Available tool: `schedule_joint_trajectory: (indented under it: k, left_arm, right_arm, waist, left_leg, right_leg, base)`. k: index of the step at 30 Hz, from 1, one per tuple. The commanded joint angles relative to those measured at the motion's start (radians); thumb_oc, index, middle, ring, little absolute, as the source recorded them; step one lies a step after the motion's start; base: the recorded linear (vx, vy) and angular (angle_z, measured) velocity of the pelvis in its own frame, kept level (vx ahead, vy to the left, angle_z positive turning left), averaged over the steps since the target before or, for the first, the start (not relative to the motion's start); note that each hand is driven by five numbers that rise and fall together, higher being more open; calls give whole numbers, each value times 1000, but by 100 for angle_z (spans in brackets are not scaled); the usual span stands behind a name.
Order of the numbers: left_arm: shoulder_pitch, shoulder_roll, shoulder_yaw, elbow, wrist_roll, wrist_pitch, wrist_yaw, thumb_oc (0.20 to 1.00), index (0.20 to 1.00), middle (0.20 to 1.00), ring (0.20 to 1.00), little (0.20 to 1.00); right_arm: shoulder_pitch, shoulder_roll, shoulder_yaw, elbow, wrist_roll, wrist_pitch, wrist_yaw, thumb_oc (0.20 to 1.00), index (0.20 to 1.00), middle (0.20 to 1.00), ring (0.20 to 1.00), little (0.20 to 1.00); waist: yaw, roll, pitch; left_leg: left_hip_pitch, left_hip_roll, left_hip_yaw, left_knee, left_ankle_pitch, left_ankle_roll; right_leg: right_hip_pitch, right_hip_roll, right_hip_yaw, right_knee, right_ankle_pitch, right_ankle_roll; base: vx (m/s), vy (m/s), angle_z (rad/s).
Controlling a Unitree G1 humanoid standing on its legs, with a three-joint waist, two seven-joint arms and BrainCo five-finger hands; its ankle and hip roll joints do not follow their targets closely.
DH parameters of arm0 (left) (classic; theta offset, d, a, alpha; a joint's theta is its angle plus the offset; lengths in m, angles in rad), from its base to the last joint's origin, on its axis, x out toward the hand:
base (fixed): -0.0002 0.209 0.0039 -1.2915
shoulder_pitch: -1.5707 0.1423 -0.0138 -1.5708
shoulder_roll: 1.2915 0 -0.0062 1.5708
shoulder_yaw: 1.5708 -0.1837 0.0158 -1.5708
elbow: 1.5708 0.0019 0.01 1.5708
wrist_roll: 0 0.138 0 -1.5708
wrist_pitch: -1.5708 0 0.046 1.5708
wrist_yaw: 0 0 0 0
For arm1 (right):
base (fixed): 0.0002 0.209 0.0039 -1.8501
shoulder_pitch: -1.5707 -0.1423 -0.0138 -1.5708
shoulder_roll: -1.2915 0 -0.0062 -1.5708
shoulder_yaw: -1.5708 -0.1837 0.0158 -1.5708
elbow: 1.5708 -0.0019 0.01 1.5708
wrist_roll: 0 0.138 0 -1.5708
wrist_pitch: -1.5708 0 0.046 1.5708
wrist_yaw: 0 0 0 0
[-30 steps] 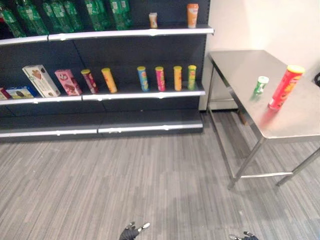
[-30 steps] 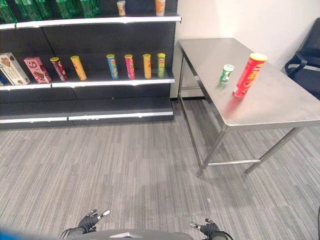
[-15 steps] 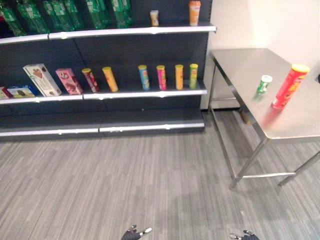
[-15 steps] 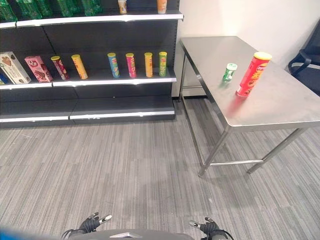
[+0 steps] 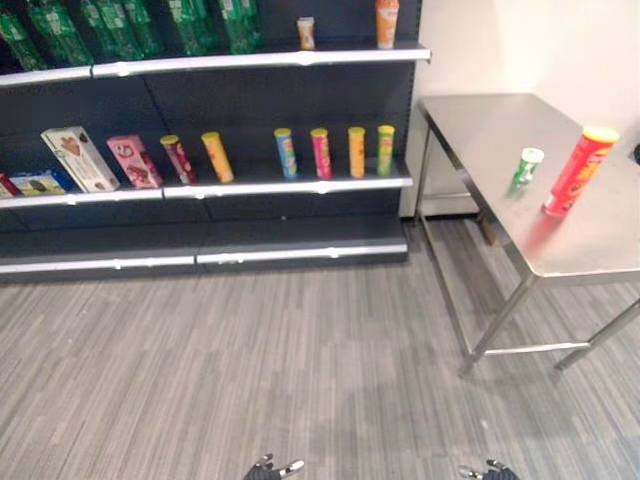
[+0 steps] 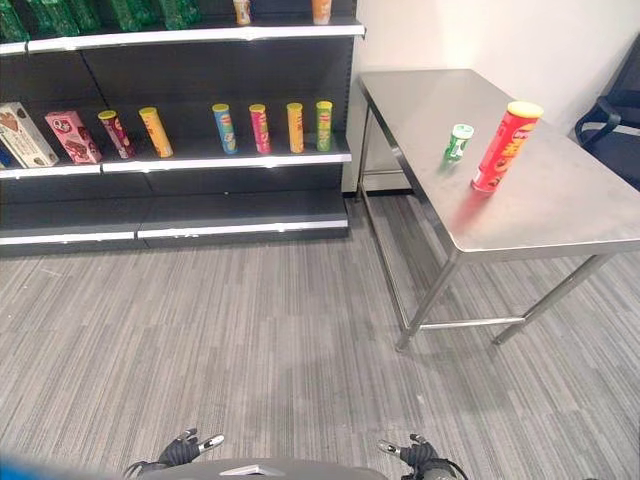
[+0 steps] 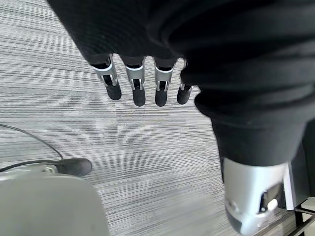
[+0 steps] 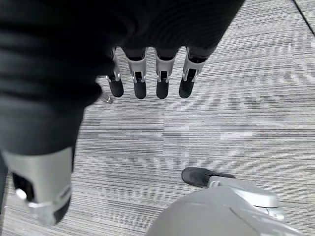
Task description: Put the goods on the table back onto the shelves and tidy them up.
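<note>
On the steel table (image 6: 560, 215) at the right stand a tall red tube with a yellow lid (image 6: 504, 146) and a small green can (image 6: 458, 143) just left of it. The dark shelves (image 5: 250, 185) at the back carry several upright tubes (image 5: 321, 153), snack boxes (image 5: 72, 158) and green bottles (image 5: 120, 25). My left hand (image 6: 186, 447) and right hand (image 6: 412, 454) hang low at the bottom edge, far from table and shelves. Both are open and hold nothing; the left hand's fingers (image 7: 139, 91) and the right hand's fingers (image 8: 162, 84) hang straight over the floor.
Grey striped carpet lies between me and the shelves. The table's legs (image 6: 430, 300) stand at the right. A dark chair (image 6: 612, 110) is at the far right beside the table. Two small containers (image 5: 386, 22) stand on the top shelf.
The whole picture has shifted slightly, so the camera moved; the goods and the table stay put. Both hands remain hanging low and open.
</note>
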Motion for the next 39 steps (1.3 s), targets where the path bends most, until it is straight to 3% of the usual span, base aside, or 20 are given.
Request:
schedule_joint_trajectory:
  k: [1,3,4,7,9,11,14,16,19,23,24,27,30,31,32,33,35,36,38,39]
  left_arm:
    - [-64,19,22,37,16,-23,15,1000,1000,1000,1000,1000]
    - [-68,22,29,32,2,-24,13,1000,1000,1000,1000,1000]
    - [-69,22,29,32,2,-24,13,1000,1000,1000,1000,1000]
    - [-78,35,19,14,13,-19,11,1000,1000,1000,1000,1000]
    - [-81,36,15,11,18,-21,11,1000,1000,1000,1000,1000]
    - [-92,38,5,4,22,-24,11,1000,1000,1000,1000,1000]
    - [-112,41,-8,-6,24,-25,13,1000,1000,1000,1000,1000]
    - [-126,43,-9,-4,25,-27,16,1000,1000,1000,1000,1000]
    - [-125,42,-10,-14,26,-27,12,1000,1000,1000,1000,1000]
    - [-113,35,-13,-4,44,-29,12,1000,1000,1000,1000,1000]
    - [-112,31,-12,4,46,-27,13,1000,1000,1000,1000,1000]
    - [-121,26,-27,27,48,-22,10,1000,1000,1000,1000,1000]
    - [-124,24,-29,28,41,-20,6,1000,1000,1000,1000,1000]
    - [-124,23,-26,27,35,-18,5,1000,1000,1000,1000,1000]
    - [-129,21,-27,23,29,-13,2,1000,1000,1000,1000,1000]
    - [-132,21,-31,18,27,-10,-1,1000,1000,1000,1000,1000]
    - [-135,20,-33,17,21,-5,2,1000,1000,1000,1000,1000]
    - [-136,18,-37,9,12,-4,0,1000,1000,1000,1000,1000]
    - [-132,14,-36,9,16,-6,3,1000,1000,1000,1000,1000]
    - [-126,10,-35,23,23,-6,8,1000,1000,1000,1000,1000]
  right_arm:
    - [-62,-22,49,26,-9,-14,0,1000,1000,1000,1000,1000]
    - [-73,-26,46,21,-14,-11,0,1000,1000,1000,1000,1000]
    - [-73,-26,46,21,-14,-11,0,1000,1000,1000,1000,1000]
    - [-76,-38,25,0,3,-14,-6,1000,1000,1000,1000,1000]
    - [-72,-41,24,-1,5,-15,-6,1000,1000,1000,1000,1000]
    - [-72,-57,19,-4,16,-18,-7,1000,1000,1000,1000,1000]
    - [-76,-66,12,1,30,-17,-12,1000,1000,1000,1000,1000]
    - [-78,-62,11,1,26,-16,-15,1000,1000,1000,1000,1000]
    - [-73,-66,10,-8,14,-16,-18,1000,1000,1000,1000,1000]
    - [-70,-70,16,-8,6,-19,-12,1000,1000,1000,1000,1000]
    - [-70,-71,18,-6,6,-23,-11,1000,1000,1000,1000,1000]
    - [-74,-75,20,-18,29,-34,-14,1000,1000,1000,1000,1000]
    - [-69,-74,26,-21,36,-38,-9,1000,1000,1000,1000,1000]
    - [-62,-72,29,-24,37,-40,-7,1000,1000,1000,1000,1000]
    - [-55,-73,32,-14,37,-39,-8,1000,1000,1000,1000,1000]
    - [-54,-73,34,-11,39,-36,-8,1000,1000,1000,1000,1000]
    - [-61,-75,35,7,39,-33,-13,1000,1000,1000,1000,1000]
    - [-65,-79,42,16,35,-27,-14,1000,1000,1000,1000,1000]
    - [-68,-78,42,25,29,-24,-14,1000,1000,1000,1000,1000]
    - [-67,-78,40,33,22,-23,-14,1000,1000,1000,1000,1000]
  waist:
    - [11,-62,-3]
    - [15,-55,13]
    - [15,-55,13]
    - [0,-52,61]
    - [-6,-47,65]
    - [-29,-44,68]
    - [-62,-58,77]
    - [-77,-63,79]
    - [-85,-66,64]
    - [-85,-64,24]
    - [-85,-57,14]
    - [-104,-27,-19]
    - [-116,-19,-32]
    - [-125,-11,-36]
    - [-128,-14,-32]
    - [-127,-27,-24]
    - [-119,-39,-2]
    - [-97,-56,26]
    - [-77,-70,43]
    - [-60,-79,60]
  left_leg:
    - [-44,-15,-88,22,-43,-14]
    - [-54,-32,-92,38,-53,7]
    - [-55,-32,-92,38,-53,7]
    - [-15,-56,-92,48,-70,41]
    - [-4,-55,-98,47,-76,41]
    - [35,-56,-122,30,-102,34]
    - [86,-74,-162,25,-137,26]
    - [123,-70,-182,25,-162,15]
    - [172,-57,-188,12,-191,3]
    - [197,-26,-198,19,-221,-6]
    - [194,-7,-199,44,-208,-17]
    - [194,56,-181,137,-78,-91]
    - [174,78,-173,211,-4,-132]
    - [162,98,-153,265,40,-162]
    - [76,121,-100,433,115,-193]
    - [30,115,-85,525,155,-193]
    - [-23,122,-50,639,178,-175]
    - [-88,128,-14,669,135,-126]
    - [-141,137,14,625,73,-102]
    - [-199,147,28,518,20,-98]
  right_leg:
    - [-41,-134,31,60,-35,141]
    - [-111,-141,44,196,-52,156]
    - [-114,-141,45,198,-53,156]
    - [-262,-153,69,510,76,176]
    - [-288,-149,61,531,64,165]
    - [-334,-108,60,413,38,150]
    - [-373,-72,59,185,89,166]
    - [-390,-67,9,58,118,179]
    - [-380,-73,-67,9,140,182]
    - [-342,-57,-97,13,158,149]
    - [-336,-48,-99,33,154,138]
    - [-293,-20,-128,55,124,112]
    - [-260,-2,-127,48,97,88]
    - [-227,13,-129,37,71,72]
    - [-160,25,-121,15,27,42]
    - [-134,17,-112,9,17,30]
    - [-86,19,-92,-2,-3,13]
    - [-50,4,-68,-3,-17,7]
    - [-21,-11,-50,-4,-29,14]
    - [5,-27,-31,-2,-43,25]
  base:
    - [-35,102,0]
    - [-38,112,-6]
    - [-22,122,-12]
    - [40,140,-15]
    - [149,55,4]
    - [279,-23,7]
    - [318,-72,0]
    - [345,-93,28]
    - [338,-137,34]
    - [308,-164,27]
    - [340,-178,37]
    - [408,-174,24]
    - [220,-90,4]
    - [437,-208,21]
    - [391,-216,36]
    - [342,-219,41]
    - [234,-147,0]
    - [246,-110,-32]
    - [233,-20,-39]
    - [220,71,-55]
